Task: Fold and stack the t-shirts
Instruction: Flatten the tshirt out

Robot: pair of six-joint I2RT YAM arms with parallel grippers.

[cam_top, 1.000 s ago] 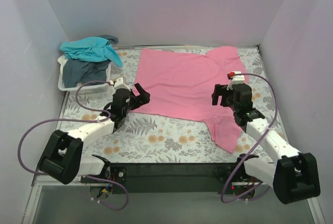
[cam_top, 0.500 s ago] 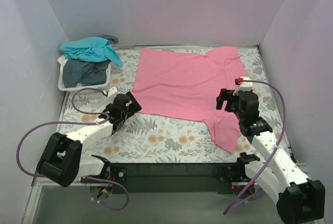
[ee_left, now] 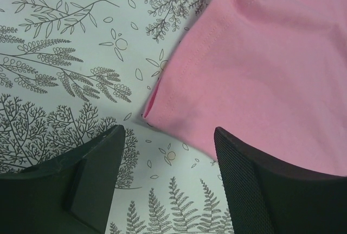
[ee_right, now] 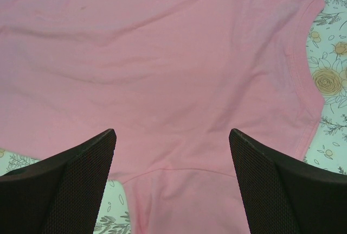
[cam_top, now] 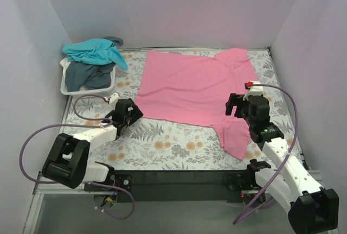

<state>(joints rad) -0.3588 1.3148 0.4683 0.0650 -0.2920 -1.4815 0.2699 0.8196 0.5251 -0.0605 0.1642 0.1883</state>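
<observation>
Lying flat on the bench (cam_top: pixel 173 141), the pink shirt (cam_top: pixel 192 90) has its long axis running left to right. Its hem is toward the left arm, and its collar and two sleeves are toward the right arm. The coming move turns on the near hem corner (ee_left: pixel 149 112), which lies just ahead of the left hand (cam_top: pixel 134 112), the nearer of the two to that end.

In the left wrist view the corner sits in the gap between the fingers. The right-side finger is over pink cloth and the left-side finger is over bare bench. That hand is spread wide and holds nothing, and closing there would likely take the corner.

The right hand (cam_top: pixel 234 105) is over the shoulder area, with the collar (ee_right: pixel 303 82) off to one side in its wrist view. It too is spread wide and empty. Its fingertips do not touch the cloth.

The teal shirt (cam_top: pixel 95 51) and grey shirt (cam_top: pixel 87 74) are heaped in the basket (cam_top: pixel 87 89) at the far left, well apart from both hands and not yet folded.
</observation>
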